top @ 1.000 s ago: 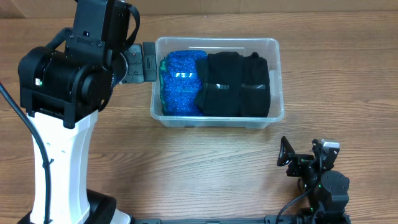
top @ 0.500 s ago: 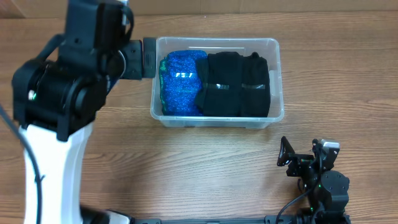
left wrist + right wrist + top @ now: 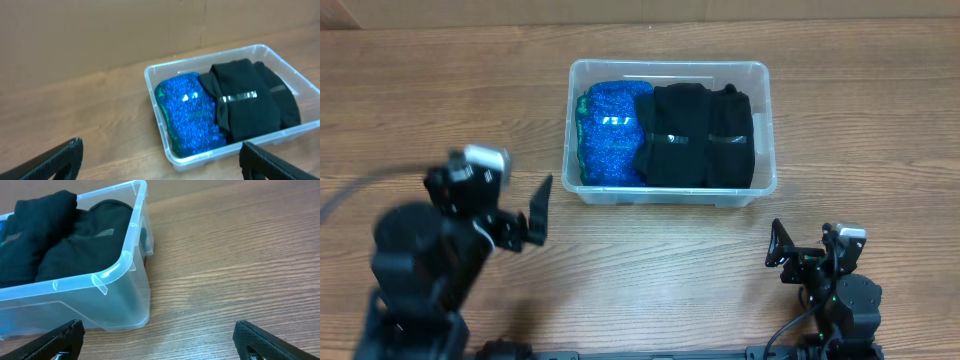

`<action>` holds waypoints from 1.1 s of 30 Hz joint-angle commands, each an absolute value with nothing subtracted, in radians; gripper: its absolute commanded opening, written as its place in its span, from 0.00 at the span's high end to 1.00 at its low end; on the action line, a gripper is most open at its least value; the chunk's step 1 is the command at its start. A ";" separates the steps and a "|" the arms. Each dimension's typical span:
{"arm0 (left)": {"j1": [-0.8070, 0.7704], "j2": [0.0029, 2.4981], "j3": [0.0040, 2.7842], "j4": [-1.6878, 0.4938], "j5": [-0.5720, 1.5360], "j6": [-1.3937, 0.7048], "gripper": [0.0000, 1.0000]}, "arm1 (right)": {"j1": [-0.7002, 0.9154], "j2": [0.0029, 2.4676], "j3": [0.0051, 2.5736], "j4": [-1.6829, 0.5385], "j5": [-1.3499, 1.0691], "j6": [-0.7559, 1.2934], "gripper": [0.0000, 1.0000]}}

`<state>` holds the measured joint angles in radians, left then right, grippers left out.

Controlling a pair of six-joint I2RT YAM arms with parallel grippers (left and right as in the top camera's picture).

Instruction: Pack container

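The clear container stands at the middle back of the table. In it lie a glittery blue bundle at the left and folded black cloth filling the middle and right. My left gripper is open and empty, high over the table left of and nearer than the container. In the left wrist view the container lies ahead between my wide-open fingers. My right gripper is open and empty near the front edge, right of the container's near right corner.
Bare wooden table top runs between the two arms and in front of the container. A brown cardboard wall stands behind the table.
My left arm has swung down and back from beside the container's left end to the near left of the table. The right arm and the container's contents have not moved.
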<state>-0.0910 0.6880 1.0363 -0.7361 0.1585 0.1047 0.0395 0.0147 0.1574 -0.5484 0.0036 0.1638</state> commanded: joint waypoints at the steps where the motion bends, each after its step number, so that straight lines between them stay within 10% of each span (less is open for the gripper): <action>1: -0.086 0.523 0.749 -0.609 0.185 0.107 0.00 | 0.036 0.003 0.148 -0.550 0.002 0.163 0.00; 13: -0.086 0.081 0.189 -0.458 0.255 0.097 0.00 | 0.036 0.003 0.148 -0.550 0.002 0.163 0.00; 33: -0.106 0.004 0.125 -0.429 0.255 0.097 0.00 | 0.036 0.003 0.148 -0.550 0.002 0.163 0.00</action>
